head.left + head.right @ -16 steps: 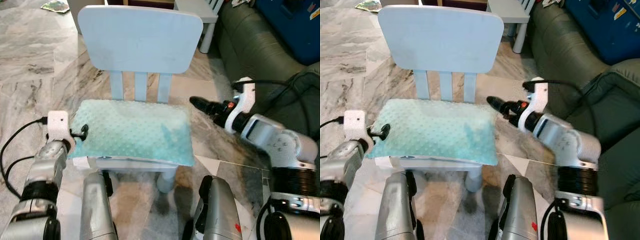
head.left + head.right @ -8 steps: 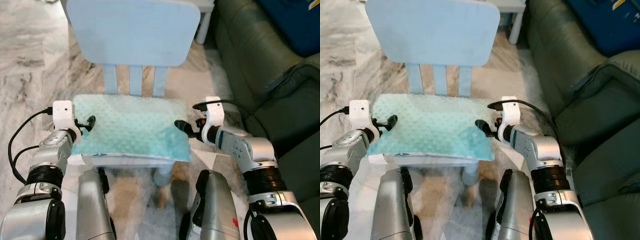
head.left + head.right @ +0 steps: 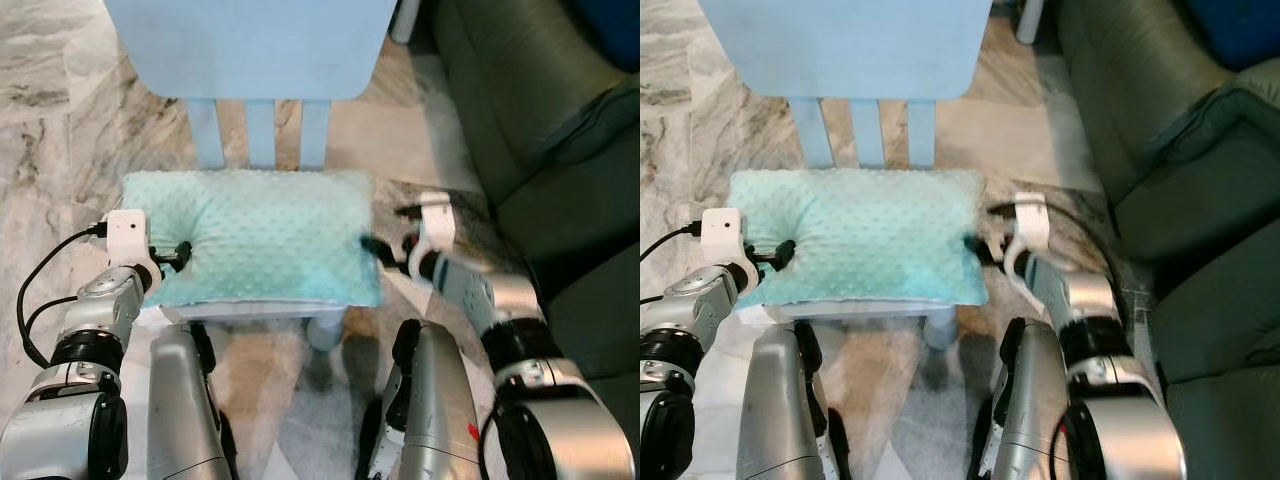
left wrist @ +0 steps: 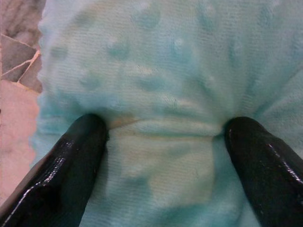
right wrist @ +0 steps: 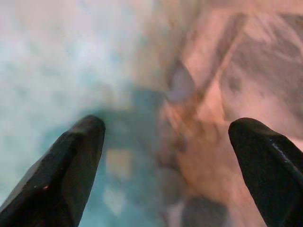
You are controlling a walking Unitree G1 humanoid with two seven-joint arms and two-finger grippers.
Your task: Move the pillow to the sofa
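Left tool (image 3: 180, 251): at the left edge of the chair seat, its 2 black fingers (image 4: 78, 151) spread wide and pressed into the pillow; fabric bulges between them in the left wrist view, no closed pinch yet.
Right tool (image 3: 372, 247): at the right edge of the seat, tips touching or just beside the pillow's right end; exact contact is blurred. Right wrist view shows 2 fingers (image 5: 71, 165) spread, teal fabric on 1 side and marble floor on the other.
Pillow (image 3: 262, 237): teal, dotted plush, lying flat across the seat of the chair (image 3: 250, 45), covering almost all of it, with a dent at the left tool.
Sofa (image 3: 545, 130): dark green, on the robot's right, well apart from the pillow.
Floor (image 3: 60, 130): grey-brown marble around the chair legs.
Step in hand (judgement): securing a 2-sided hold on the pillow's ends; lift and carry are not yet done, so the task is at an early stage.
How to do it well (judgement): bring the right tool further over the pillow's end so both fingers bracket fabric, not air. Close both tools on a thick fold, since soft plush will slip from a shallow bite. Press inward evenly from both ends, then lift straight up clear of the backrest slats before turning toward the sofa.
Risk (judgement): an uneven hold lets 1 end sag and drag on the seat edge.
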